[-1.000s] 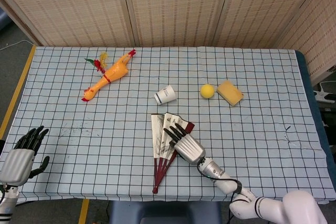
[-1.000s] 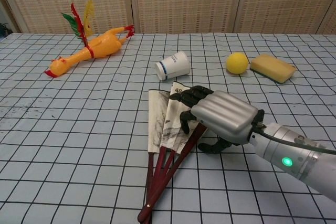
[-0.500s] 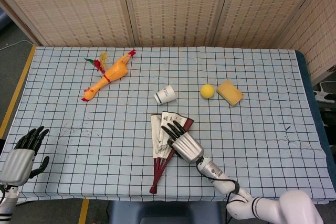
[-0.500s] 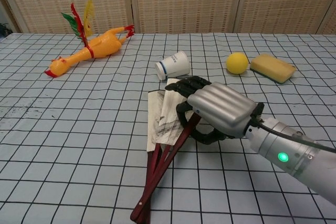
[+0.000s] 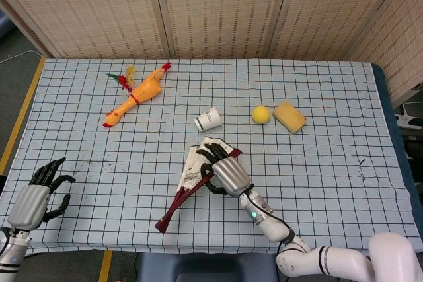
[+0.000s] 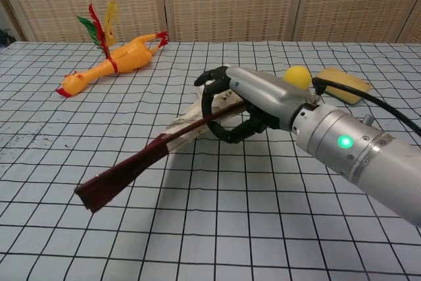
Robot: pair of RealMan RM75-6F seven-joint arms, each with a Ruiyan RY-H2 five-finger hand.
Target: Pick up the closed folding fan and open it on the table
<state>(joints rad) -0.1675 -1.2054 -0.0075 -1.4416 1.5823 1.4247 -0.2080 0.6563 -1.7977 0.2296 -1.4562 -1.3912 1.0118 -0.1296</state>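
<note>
The folding fan (image 5: 188,186) has dark red ribs and printed paper. Its leaves are gathered almost together. My right hand (image 5: 223,173) grips it near the paper end, fingers wrapped around the ribs. In the chest view the fan (image 6: 131,169) is off the cloth and tilted, its rib end pointing to the lower left, with the right hand (image 6: 247,100) around its upper part. My left hand (image 5: 34,199) hovers at the near left corner of the table, fingers spread and holding nothing; only the head view shows it.
A white paper cup (image 5: 208,119) lies on its side just beyond the fan. A yellow ball (image 5: 261,114) and a yellow sponge (image 5: 289,117) sit to the right. A rubber chicken (image 5: 135,97) lies at the far left. The checked cloth (image 5: 317,176) covers the table.
The right hand closed around the fan and lifted it. The spread leaves folded together, and the rib end swung to the left. The left hand shifted slightly inward.
</note>
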